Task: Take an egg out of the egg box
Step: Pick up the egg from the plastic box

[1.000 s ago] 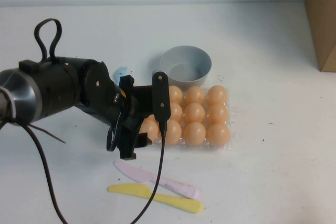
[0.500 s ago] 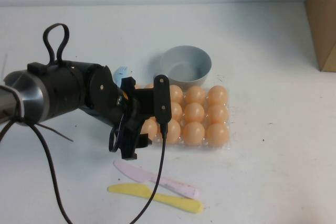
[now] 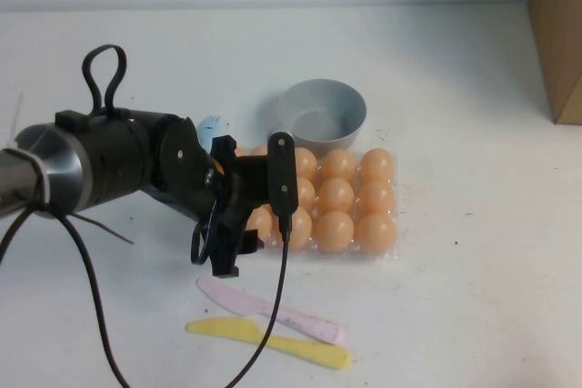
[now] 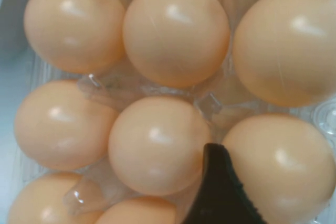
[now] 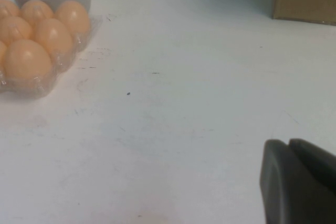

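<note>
Hovering spread, the left claw (image 3: pixel 259 224) straddles an egg (image 4: pixel 157 150) in the egg box (image 3: pixel 393 247).

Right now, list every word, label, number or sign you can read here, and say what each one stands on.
None: no readable text on the eggs, egg box, grey bowl, cardboard box, pink knife or yellow knife.
</note>
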You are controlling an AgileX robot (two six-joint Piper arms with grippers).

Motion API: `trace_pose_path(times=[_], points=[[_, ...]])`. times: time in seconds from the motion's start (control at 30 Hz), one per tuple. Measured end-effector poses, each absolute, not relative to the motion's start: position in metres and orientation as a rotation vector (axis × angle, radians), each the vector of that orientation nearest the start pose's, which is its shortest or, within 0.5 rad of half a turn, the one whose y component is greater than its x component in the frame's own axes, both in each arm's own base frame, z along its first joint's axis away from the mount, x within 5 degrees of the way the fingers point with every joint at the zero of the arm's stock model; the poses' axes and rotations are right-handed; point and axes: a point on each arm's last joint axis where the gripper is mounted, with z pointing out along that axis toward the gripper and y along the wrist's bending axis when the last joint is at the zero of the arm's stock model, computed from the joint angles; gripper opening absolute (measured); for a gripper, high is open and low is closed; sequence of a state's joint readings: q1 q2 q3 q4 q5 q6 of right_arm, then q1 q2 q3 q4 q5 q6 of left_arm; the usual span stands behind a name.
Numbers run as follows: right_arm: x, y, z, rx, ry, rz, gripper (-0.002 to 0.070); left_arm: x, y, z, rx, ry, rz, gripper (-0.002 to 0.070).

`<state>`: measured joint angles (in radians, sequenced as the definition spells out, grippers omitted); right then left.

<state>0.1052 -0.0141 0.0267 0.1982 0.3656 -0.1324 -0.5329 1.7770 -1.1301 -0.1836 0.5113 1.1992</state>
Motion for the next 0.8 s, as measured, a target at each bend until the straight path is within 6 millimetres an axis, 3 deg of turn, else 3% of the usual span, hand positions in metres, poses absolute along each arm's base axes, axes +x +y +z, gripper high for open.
trace_pose_path(times=[0.1, 0.43, 0.8], points=[[0.052, 0.012, 0.173, -0.098, 1.856, 0.175, -0.0017, 0.309, -0.192, 0.198, 1.879, 1.835, 0.057, 0.0362], [0.052, 0.012, 0.173, -0.098, 1.856, 0.175, -0.0017, 0.309, -0.192, 0.200, 1.874, 1.829, 0.061, 0.0357], [0.052, 0.012, 0.173, -0.098, 1.856, 0.175, -0.0017, 0.300, -0.186, 0.233, 1.832, 1.774, 0.081, 0.0319]])
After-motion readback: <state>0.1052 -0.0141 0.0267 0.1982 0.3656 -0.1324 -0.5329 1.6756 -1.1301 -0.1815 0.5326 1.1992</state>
